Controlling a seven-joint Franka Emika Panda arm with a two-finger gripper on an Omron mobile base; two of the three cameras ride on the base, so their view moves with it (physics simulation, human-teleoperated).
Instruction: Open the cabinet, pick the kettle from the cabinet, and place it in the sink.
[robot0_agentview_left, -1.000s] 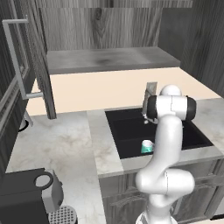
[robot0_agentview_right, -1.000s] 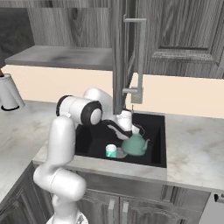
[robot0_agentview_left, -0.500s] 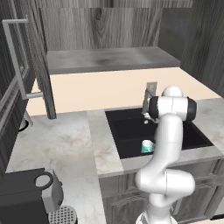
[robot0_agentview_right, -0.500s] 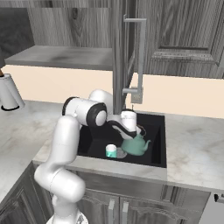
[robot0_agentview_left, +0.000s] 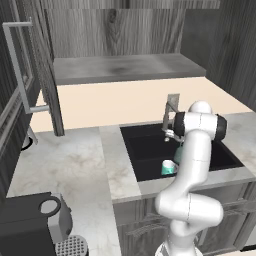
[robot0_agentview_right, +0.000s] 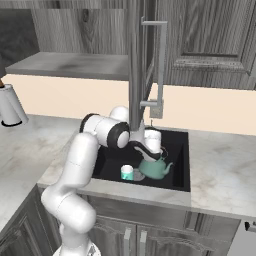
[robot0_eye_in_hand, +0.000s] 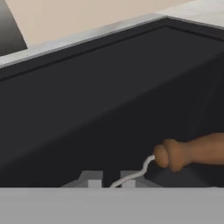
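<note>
Left base view: open cabinet door (robot0_agentview_left: 27, 90) at 10 o'clock; sink (robot0_agentview_left: 145, 150) walls box in the arm, bare counter (robot0_agentview_left: 70, 165) to its left. One teal cup (robot0_agentview_left: 168, 167).

Right base view: one teal kettle (robot0_agentview_right: 154, 169) in the sink (robot0_agentview_right: 177, 150), one cup (robot0_agentview_right: 127, 172) at its 9 o'clock, faucet (robot0_agentview_right: 150, 107) just above. Arm sits lower than a second ago.

Hand view: gripper (robot0_eye_in_hand: 112, 183) fingers (robot0_eye_in_hand: 94, 180) nearly together on the kettle's thin wire; brown grip (robot0_eye_in_hand: 192, 153) at 3 o'clock.
</note>
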